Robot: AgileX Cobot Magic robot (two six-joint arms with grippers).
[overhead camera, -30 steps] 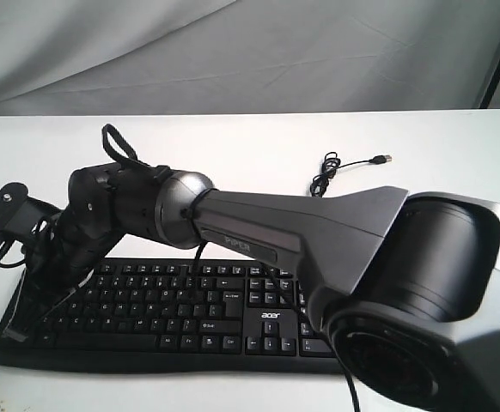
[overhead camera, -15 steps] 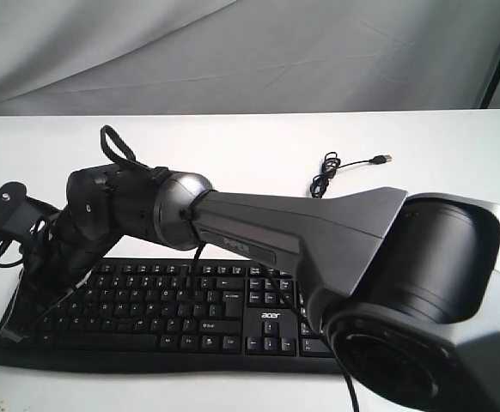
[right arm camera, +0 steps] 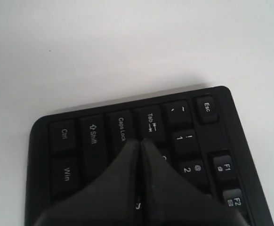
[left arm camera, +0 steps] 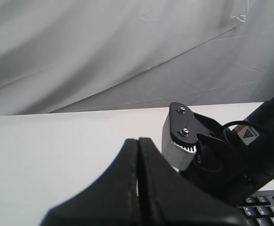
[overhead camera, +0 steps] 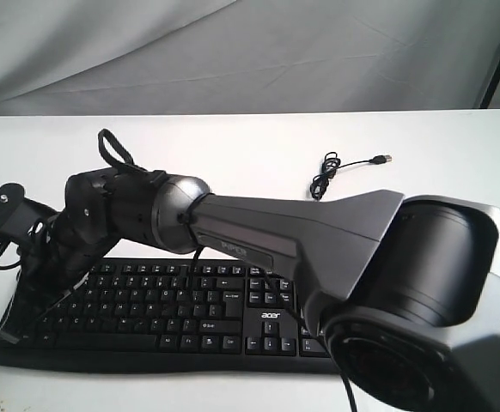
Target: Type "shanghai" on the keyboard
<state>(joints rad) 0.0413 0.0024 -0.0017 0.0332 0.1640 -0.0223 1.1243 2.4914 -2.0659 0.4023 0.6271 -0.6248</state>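
The keyboard (overhead camera: 190, 313) lies flat along the near edge of the white table (overhead camera: 233, 146), its thin cable (overhead camera: 327, 176) coiled loosely behind it and plugged into nothing; the right arm (overhead camera: 276, 227) reaches right across it to the far left end, so the typing is being done from that side; the right gripper (right arm camera: 140, 143) has its two fingers pressed together into a single blunt point and carries nothing, and in its own wrist view that point sits low over the seam between Caps Lock and Tab, with Shift, Ctrl and the number row in plain sight around it; the keys directly under the fingers are covered, so I cannot tell which letter it is on, nor whether it is touching a key or just above one; I would judge it is working one of the left-end letters of the word, the "s" or an "a"; the left gripper (left arm camera: 138, 141) is likewise closed and empty, held up off the keys and looking at the other arm's wrist; what comes next, to my eye, wants a short straight dab on one key only, fingers kept together so the neighbours are not caught, then a clean lift before sliding inward toward the middle of the board, where the "h" and "n" lie.
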